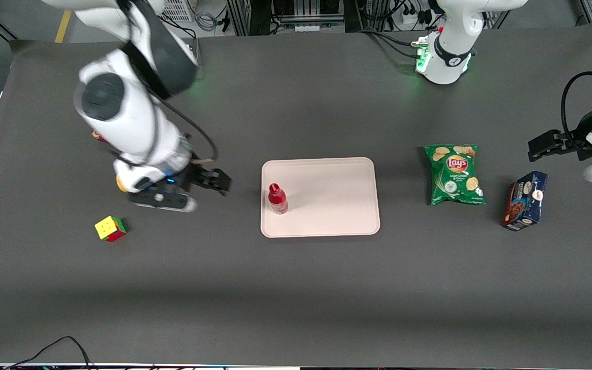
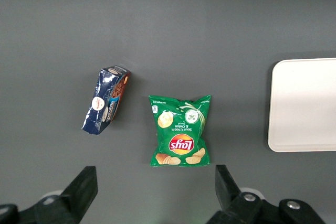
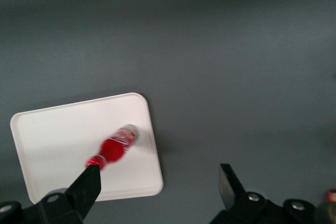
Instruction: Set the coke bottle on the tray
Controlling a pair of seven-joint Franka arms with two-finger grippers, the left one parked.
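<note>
Dark grey matting covered your table (image 1: 296, 288). From the front, the coke bottle (image 1: 277, 199) stood upright on the tray (image 1: 327, 205), near the rim toward the working arm's end. Your end effector (image 1: 222, 183) hovered beside the tray, holding nothing. A puzzle cube (image 1: 110, 228) sat nearer the camera. At your right wrist, both fingers (image 3: 86, 188) stood wide apart, with the coke bottle (image 3: 116, 147) clear of them on the tray (image 3: 58, 140).
</note>
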